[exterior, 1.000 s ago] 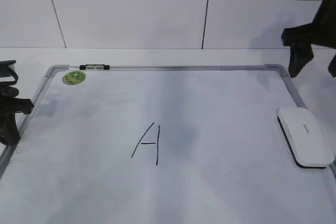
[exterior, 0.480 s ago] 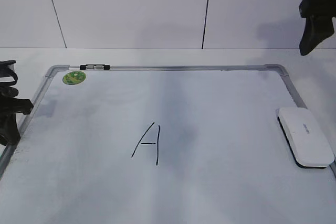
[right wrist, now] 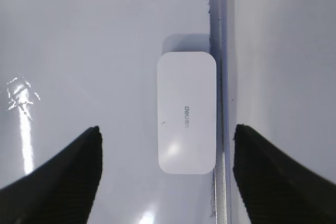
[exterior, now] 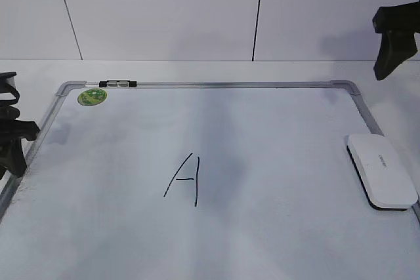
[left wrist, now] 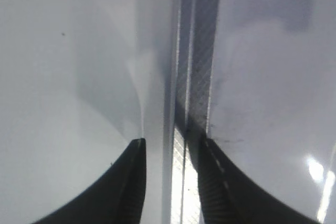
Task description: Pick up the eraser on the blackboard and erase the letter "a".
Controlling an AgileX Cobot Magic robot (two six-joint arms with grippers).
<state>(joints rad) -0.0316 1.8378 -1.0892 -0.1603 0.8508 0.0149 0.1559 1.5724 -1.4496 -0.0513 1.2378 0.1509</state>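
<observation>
The white eraser (exterior: pixel 382 170) lies on the blackboard (exterior: pixel 230 84) against its right frame edge. It also shows in the right wrist view (right wrist: pixel 187 113), lengthwise beside the frame (right wrist: pixel 219 77). My right gripper (exterior: pixel 396 47) hangs high above it, open wide and empty (right wrist: pixel 167 127). No lowercase "a" shows; only an angular capital "A" (exterior: pixel 184 179) is drawn at mid-board. My left gripper (exterior: pixel 12 143) sits at the board's left edge, with its fingers (left wrist: pixel 170 140) apart over the frame (left wrist: pixel 197 51), holding nothing.
A round green sticker (exterior: pixel 92 97) and a small black clip (exterior: pixel 118 84) sit at the board's far left corner. A white panelled wall stands behind the table. The board fills most of the tabletop.
My right gripper has risen and shifted toward the right edge of the exterior view. The left gripper has barely moved. The eraser has stayed in place.
</observation>
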